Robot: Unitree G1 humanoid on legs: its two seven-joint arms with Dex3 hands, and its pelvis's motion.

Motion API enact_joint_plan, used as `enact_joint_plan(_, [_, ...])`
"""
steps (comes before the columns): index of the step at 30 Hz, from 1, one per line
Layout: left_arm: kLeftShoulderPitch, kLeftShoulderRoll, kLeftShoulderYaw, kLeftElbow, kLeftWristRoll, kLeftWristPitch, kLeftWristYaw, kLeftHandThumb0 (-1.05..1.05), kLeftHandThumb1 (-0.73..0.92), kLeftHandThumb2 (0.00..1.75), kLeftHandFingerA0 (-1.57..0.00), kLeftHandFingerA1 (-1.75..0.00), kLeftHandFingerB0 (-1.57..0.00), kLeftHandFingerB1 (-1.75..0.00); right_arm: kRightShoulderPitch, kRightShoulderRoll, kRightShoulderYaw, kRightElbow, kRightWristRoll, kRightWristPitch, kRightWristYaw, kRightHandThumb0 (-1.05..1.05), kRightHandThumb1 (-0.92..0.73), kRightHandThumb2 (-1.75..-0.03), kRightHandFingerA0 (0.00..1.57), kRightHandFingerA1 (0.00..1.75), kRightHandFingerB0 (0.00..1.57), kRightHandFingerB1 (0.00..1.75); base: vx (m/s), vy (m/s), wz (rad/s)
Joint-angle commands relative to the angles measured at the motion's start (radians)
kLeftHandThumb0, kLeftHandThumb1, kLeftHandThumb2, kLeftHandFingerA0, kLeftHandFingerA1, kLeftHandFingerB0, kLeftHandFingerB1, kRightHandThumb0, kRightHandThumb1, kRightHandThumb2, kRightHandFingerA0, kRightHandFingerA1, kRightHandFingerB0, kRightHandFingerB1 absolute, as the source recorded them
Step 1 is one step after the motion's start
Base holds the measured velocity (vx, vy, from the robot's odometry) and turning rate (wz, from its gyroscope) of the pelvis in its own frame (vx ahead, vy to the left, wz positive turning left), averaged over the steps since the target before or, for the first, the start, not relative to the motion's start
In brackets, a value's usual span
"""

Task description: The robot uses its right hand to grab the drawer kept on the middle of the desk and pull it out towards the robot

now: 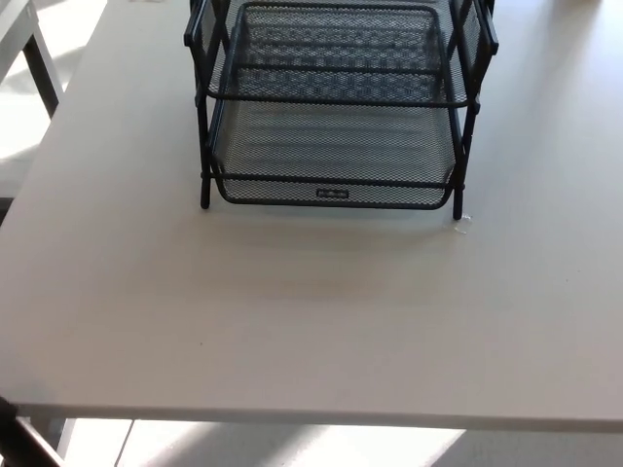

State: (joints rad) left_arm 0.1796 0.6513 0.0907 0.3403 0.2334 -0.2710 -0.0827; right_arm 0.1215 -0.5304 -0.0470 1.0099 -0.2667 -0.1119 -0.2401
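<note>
Nearest the camera, the front edge of the pale worktop (311, 418) is running across the bottom of the head view, with sunlit floor (243, 446) showing below it and a dark object (19, 443) poking in at the lower left corner, too cut off to identify. No robot hand is showing anywhere in the picture, so the state of the fingers on either side cannot be told. Beyond the edge, a broad bare stretch of the worktop is lying in soft light, with faint shadow bands crossing it. Farther back, a black wire-mesh tray rack (336, 107) is standing upright on the worktop, roughly centred left to right and reaching up to the top of the frame. Its lower drawer (336, 161) is sitting inside the frame of the rack, its front rim lying about level with the two front legs, and a small label plate (332, 193) is showing at the middle of that front rim. The upper tray (336, 53) is resting above it, its front lip curving across between the side posts. A small whitish speck (462, 225) is lying on the worktop just beside the right front leg. At far left, past the worktop's side edge, part of another white table (21, 34) with a dark leg is standing in bright sunlight.
</note>
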Motion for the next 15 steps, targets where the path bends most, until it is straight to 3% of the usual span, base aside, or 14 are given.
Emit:
enact_joint_plan(1, [0.029,0.169,0.002,-0.162,0.084,-0.255,-0.059,-0.29,0.56,0.57,-0.80,-0.87,-0.81,-0.56,-0.019,-0.122,-0.003,0.055,-0.071,-0.124,-0.247,-0.67,-0.62,-0.59,0.45,0.50,0.36,0.35,0.00,0.000,0.00])
enact_joint_plan(2, [0.029,0.170,0.001,-0.162,0.086,-0.260,-0.053,-0.29,0.56,0.57,-0.80,-0.87,-0.82,-0.57,-0.010,-0.129,-0.001,0.047,-0.079,-0.124,-0.262,-0.68,-0.59,-0.58,0.62,0.91,0.39,0.37,0.00,0.000,0.00])
enact_joint_plan(4, [0.029,0.174,-0.005,-0.166,0.088,-0.261,-0.046,-0.29,0.56,0.57,-0.80,-0.88,-0.82,-0.56,-0.009,-0.141,0.006,0.055,-0.080,-0.117,-0.253,-0.70,-0.59,-0.59,0.67,0.94,0.36,0.37,0.00,0.000,0.00])
enact_joint_plan(5, [0.035,0.174,-0.004,-0.181,0.080,-0.237,-0.056,-0.30,0.56,0.57,-0.79,-0.88,-0.82,-0.57,-0.012,-0.157,0.007,0.062,-0.068,-0.099,-0.196,-0.72,-0.46,-0.83,0.68,0.93,0.23,0.47,0.00,0.000,0.00])
enact_joint_plan(6, [0.030,0.178,-0.007,-0.184,0.082,-0.234,-0.057,-0.29,0.56,0.57,-0.80,-0.87,-0.82,-0.56,0.000,-0.180,0.006,0.051,-0.056,-0.064,-0.121,-0.72,-0.59,-0.58,0.64,0.89,0.24,0.34,0.00,0.000,0.00])
enact_joint_plan(7, [0.028,0.180,-0.008,-0.182,0.081,-0.237,-0.057,-0.29,0.56,0.57,-0.79,-0.87,-0.82,-0.55,0.015,-0.202,0.008,0.037,-0.054,-0.049,-0.080,-0.74,-0.46,-0.82,0.71,0.89,0.18,0.43,0.00,0.000,0.00])
enact_joint_plan(9, [0.028,0.183,-0.008,-0.184,0.078,-0.238,-0.057,-0.29,0.56,0.57,-0.79,-0.87,-0.82,-0.55,0.016,-0.208,0.013,0.035,-0.052,-0.047,-0.071,-0.74,-0.46,-0.82,0.71,0.89,0.18,0.43,0.00,0.000,0.00])
enact_joint_plan(10, [0.028,0.184,-0.009,-0.182,0.080,-0.240,-0.054,-0.29,0.56,0.57,-0.79,-0.87,-0.81,-0.56,0.022,-0.220,0.009,0.025,-0.046,-0.024,-0.050,-0.79,-0.47,-0.67,0.65,0.70,0.22,0.35,0.00,0.000,0.00])
enact_joint_plan(11, [0.028,0.184,-0.009,-0.178,0.082,-0.246,-0.050,-0.28,0.56,0.56,-0.79,-0.87,-0.82,-0.56,0.034,-0.242,-0.008,0.010,-0.023,0.005,-0.011,-0.71,-0.54,-0.58,0.63,0.64,0.26,0.30,0.00,0.000,0.00])
enact_joint_plan(14, [0.027,0.185,-0.008,-0.173,0.089,-0.259,-0.045,-0.28,0.55,0.57,-0.78,-0.87,-0.82,-0.58,0.067,-0.270,-0.071,-0.014,0.031,-0.008,0.020,-0.68,-0.56,-0.58,0.59,0.61,0.25,0.30,0.00,0.000,0.00])
enact_joint_plan(15, [0.026,0.187,-0.009,-0.170,0.092,-0.264,-0.046,-0.28,0.56,0.57,-0.78,-0.87,-0.82,-0.58,0.089,-0.278,-0.099,-0.039,0.048,-0.018,0.022,-0.68,-0.56,-0.58,0.66,0.76,0.25,0.31,0.00,0.000,0.00])
